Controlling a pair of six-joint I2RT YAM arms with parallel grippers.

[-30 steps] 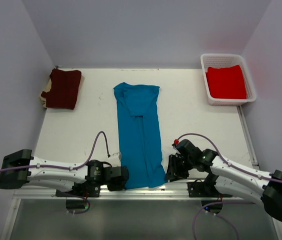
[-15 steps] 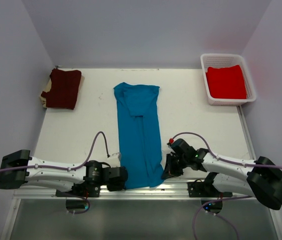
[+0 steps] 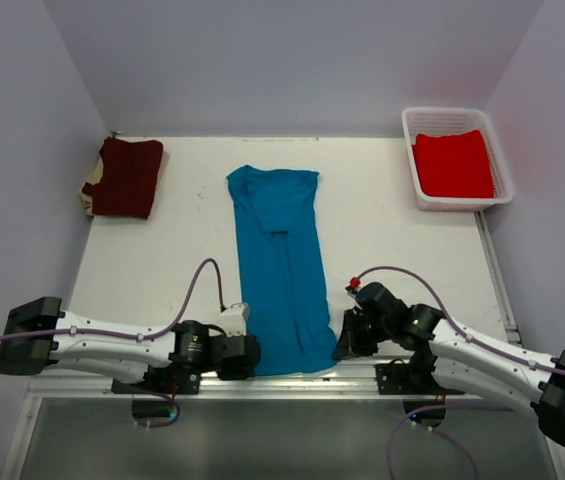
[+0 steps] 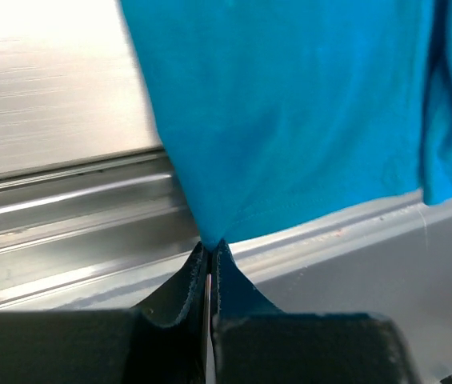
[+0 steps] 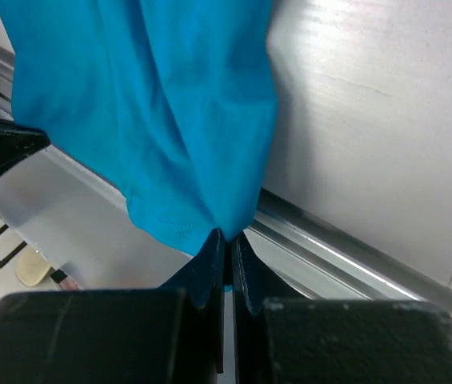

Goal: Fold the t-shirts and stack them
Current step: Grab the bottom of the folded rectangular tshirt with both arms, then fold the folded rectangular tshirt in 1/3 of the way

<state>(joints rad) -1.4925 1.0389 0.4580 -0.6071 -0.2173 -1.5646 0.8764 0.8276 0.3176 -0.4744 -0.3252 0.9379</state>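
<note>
The teal-blue t-shirt [image 3: 280, 265] lies folded into a long narrow strip down the table's middle, its near hem at the front edge. My left gripper [image 3: 247, 357] is shut on the hem's near left corner, seen in the left wrist view [image 4: 210, 246] with the cloth [image 4: 290, 112] rising from it. My right gripper [image 3: 340, 345] is shut on the near right corner, seen in the right wrist view [image 5: 226, 237] with the cloth [image 5: 146, 104] above it. The dark maroon t-shirt [image 3: 125, 177] lies folded at the far left. The bright red t-shirt [image 3: 453, 164] lies in the basket.
A white plastic mesh basket [image 3: 408, 130] stands at the far right corner. A metal rail [image 4: 66, 216] runs along the table's front edge under both grippers. White walls close the table on three sides.
The right gripper has closed on its corner. The left gripper has edged a little right. The shirt's near hem has lifted slightly.
</note>
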